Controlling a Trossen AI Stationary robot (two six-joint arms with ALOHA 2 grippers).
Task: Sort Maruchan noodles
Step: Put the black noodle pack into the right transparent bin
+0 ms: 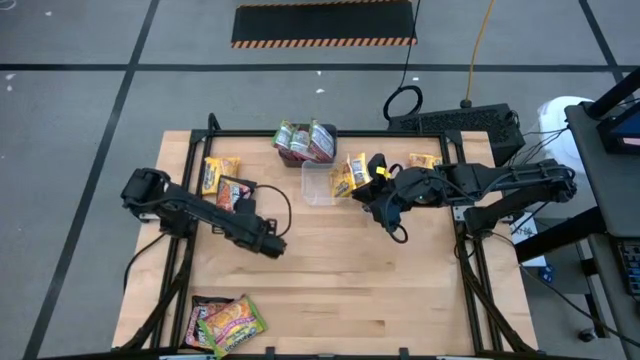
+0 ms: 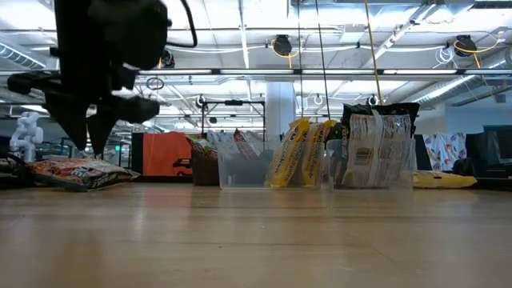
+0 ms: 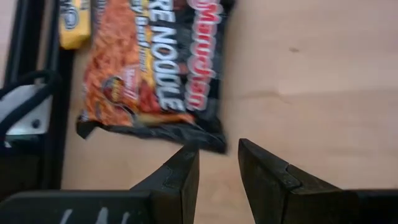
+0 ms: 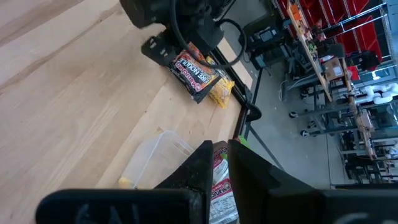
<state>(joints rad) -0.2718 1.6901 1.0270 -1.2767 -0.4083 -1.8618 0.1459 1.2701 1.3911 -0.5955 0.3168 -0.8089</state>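
Left claw [image 1: 272, 243] open, empty, mid-bench [image 1: 330, 290]. High view: black packet [image 1: 233, 193] just behind it beside yellow packet [image 1: 214, 172]; left arm nearer than right claw [image 1: 385, 213], jaws narrow, hold unclear. Counts approximate: two here, three front-left.
Left wrist view: black packet [image 3: 152, 68] straight ahead, long axis along approach, near edge just beyond fingertips [image 3: 186, 163].

The dark packet [image 3: 152, 68] is black with orange-red noodles and white lettering. A yellow packet [image 1: 219, 172] lies on the pale wooden table [image 1: 340, 270].

Bright, even ceiling strip lighting; left wrist view blurred close up.
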